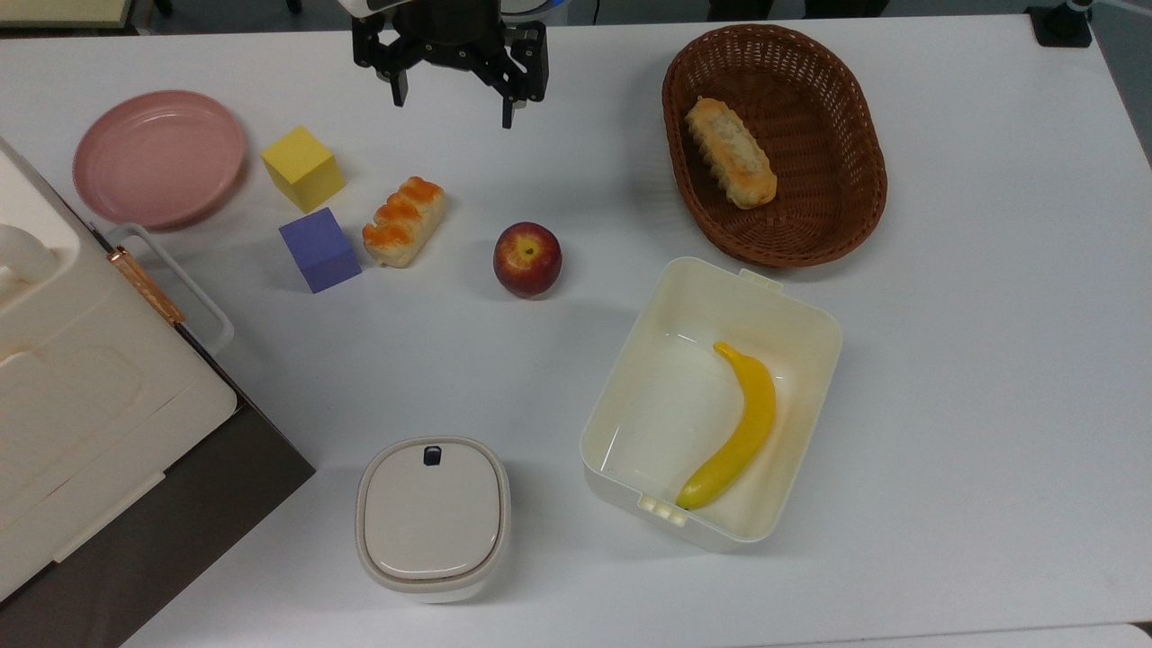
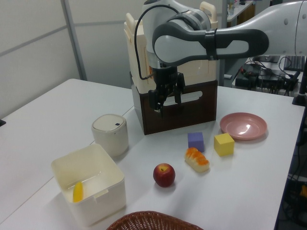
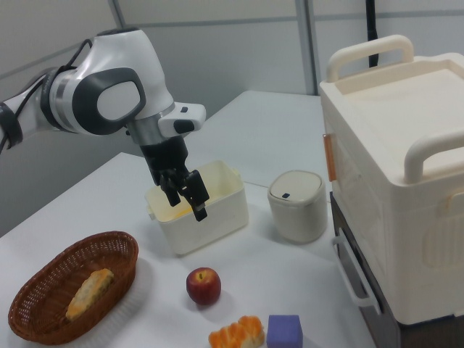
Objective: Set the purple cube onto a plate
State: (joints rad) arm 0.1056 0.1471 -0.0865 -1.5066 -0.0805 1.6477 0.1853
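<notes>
On the white bench [image 1: 972, 378], taken from the top view's left to its right, a cream case [image 1: 81, 387] on a dark base is seen at the 8 o'clock edge. The pink plate [image 1: 158, 158] is found at about 10 o'clock, bare. Just beside it, toward 3 o'clock, the yellow cube [image 1: 302, 167] is set. The purple cube [image 1: 319, 249] is placed at 5 o'clock of the yellow cube, near it but apart, and well clear of the plate; it rests flat on the bench. A glazed bread roll [image 1: 404, 220] lies just beside the purple cube at its 2 o'clock. A lidded cream canister [image 1: 433, 517] stands at 6 o'clock.

The pincer [image 1: 451, 106] is held above the bench at 12 o'clock, its fingers [image 1: 509, 113] spread wide and nothing gripped between them. In the left view the pincer [image 2: 166, 104] is seen well above the purple cube [image 2: 195, 141] and the plate [image 2: 243, 126].

A red apple [image 1: 527, 259] sits near the centre. An open cream box [image 1: 711, 400] with a banana [image 1: 738, 426] inside is found at 5 o'clock. A brown wicker basket [image 1: 775, 144] holding a bread stick [image 1: 730, 165] is placed at 1 o'clock.
</notes>
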